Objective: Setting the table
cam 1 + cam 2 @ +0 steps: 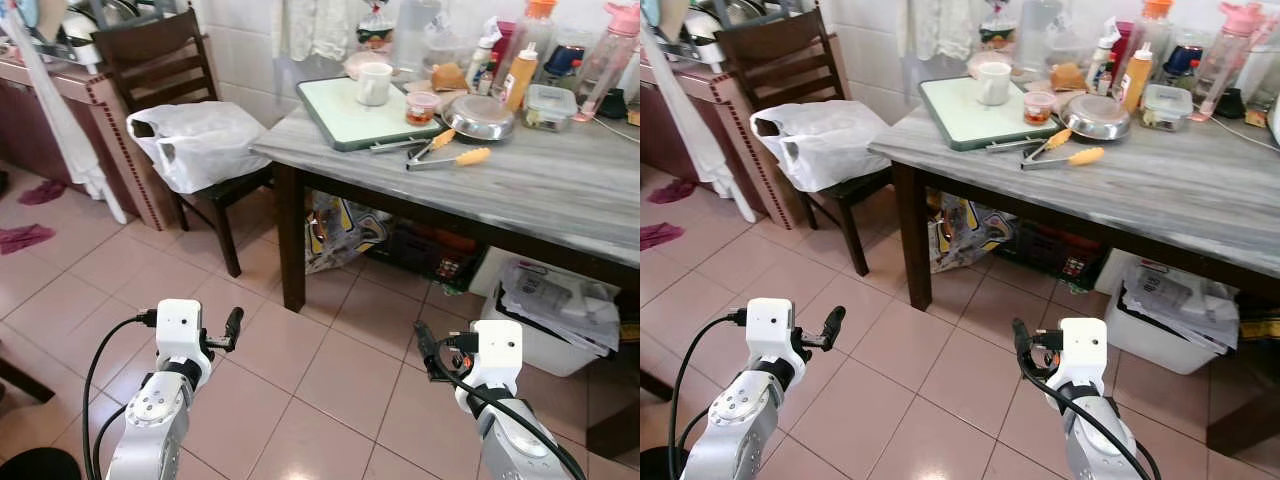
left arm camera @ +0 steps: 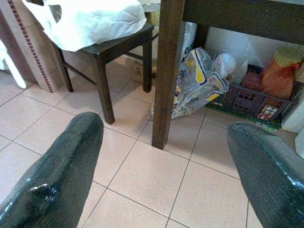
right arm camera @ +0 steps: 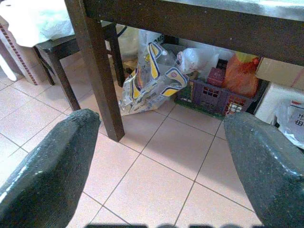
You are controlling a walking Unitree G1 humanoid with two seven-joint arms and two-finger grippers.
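A grey marble-look table (image 1: pixel 560 190) stands ahead at the right. On it lie a pale green cutting board (image 1: pixel 350 118) with a white mug (image 1: pixel 374 84), orange-handled tongs (image 1: pixel 445 152), a steel bowl (image 1: pixel 479 117) and a small sauce cup (image 1: pixel 421 108). My left gripper (image 1: pixel 233 326) and right gripper (image 1: pixel 424 350) hang low over the tiled floor, well short of the table. Both are open and hold nothing. Wide-apart black fingers (image 2: pixel 57 175) frame the table leg (image 2: pixel 166 71) in the left wrist view, and the right wrist view shows fingers (image 3: pixel 52 171) equally spread.
Bottles and containers (image 1: pixel 520 70) crowd the table's back. A dark wooden chair (image 1: pixel 165 70) with a white plastic bag (image 1: pixel 200 140) stands left of the table. Bags and a crate (image 3: pixel 213 92) sit under it, a white bin (image 1: pixel 560 320) at the right. Tiled floor (image 1: pixel 330 370) lies between.
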